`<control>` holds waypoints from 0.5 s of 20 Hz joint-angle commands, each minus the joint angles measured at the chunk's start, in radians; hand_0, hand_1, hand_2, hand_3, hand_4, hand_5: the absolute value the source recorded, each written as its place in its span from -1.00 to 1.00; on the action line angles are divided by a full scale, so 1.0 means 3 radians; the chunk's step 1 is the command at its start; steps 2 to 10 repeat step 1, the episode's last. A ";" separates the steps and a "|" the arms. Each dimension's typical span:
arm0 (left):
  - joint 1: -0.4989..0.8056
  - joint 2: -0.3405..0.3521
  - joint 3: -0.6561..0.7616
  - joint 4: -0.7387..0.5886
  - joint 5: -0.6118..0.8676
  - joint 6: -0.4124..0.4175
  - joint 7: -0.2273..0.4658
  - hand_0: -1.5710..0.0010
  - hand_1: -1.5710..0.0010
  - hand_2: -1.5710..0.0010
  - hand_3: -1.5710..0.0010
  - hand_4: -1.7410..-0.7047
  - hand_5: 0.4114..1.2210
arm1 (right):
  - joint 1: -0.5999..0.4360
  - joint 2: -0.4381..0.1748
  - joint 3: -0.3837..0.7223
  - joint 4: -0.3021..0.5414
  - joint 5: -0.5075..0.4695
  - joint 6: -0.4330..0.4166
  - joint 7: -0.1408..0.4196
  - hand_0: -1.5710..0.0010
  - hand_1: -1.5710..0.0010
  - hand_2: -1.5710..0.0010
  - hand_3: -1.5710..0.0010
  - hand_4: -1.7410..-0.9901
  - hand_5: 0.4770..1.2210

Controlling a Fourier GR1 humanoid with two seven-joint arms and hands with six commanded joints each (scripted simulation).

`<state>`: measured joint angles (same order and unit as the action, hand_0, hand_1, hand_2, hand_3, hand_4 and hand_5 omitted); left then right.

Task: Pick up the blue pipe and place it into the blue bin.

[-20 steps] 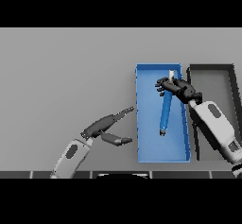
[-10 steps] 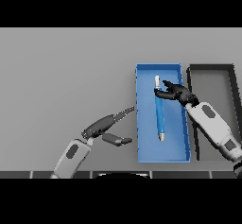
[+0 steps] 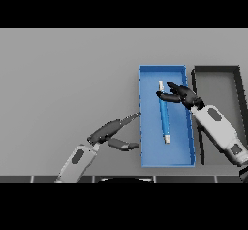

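Note:
The blue pipe (image 3: 164, 115) lies flat on the floor of the blue bin (image 3: 151, 156), running lengthwise with a pale tip at each end. My right hand (image 3: 180, 94) hovers over the bin's upper part, just right of the pipe's far end, its fingers spread and off the pipe. Left of the bin, my left hand (image 3: 112, 132) is held low over the table with straight fingers pointing at the bin's left wall and nothing in it.
A black bin (image 3: 216, 71) stands right beside the blue one, partly covered by my right forearm (image 3: 219, 131). Grey table (image 3: 63, 78) stretches to the left and back.
The pipe has been let go and now lies straight in the bin. My right hand has opened and stayed about where it was. The left hand has barely moved.

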<state>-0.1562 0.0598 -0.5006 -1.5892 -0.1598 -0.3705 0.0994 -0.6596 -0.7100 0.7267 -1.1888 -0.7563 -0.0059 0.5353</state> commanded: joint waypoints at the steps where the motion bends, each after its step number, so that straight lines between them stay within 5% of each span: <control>1: 0.0005 -0.0005 -0.0011 0.0003 -0.0031 0.0025 -0.0029 1.00 1.00 1.00 1.00 0.58 -0.86 | 0.0012 -0.0003 0.0003 -0.0013 -0.0004 -0.0008 0.0007 0.99 0.99 0.99 0.99 0.63 -0.46; 10: 0.0005 -0.0005 -0.0011 0.0003 -0.0031 0.0025 -0.0029 1.00 1.00 1.00 1.00 0.58 -0.86 | 0.0012 -0.0003 0.0003 -0.0013 -0.0004 -0.0008 0.0007 0.99 0.99 0.99 0.99 0.63 -0.46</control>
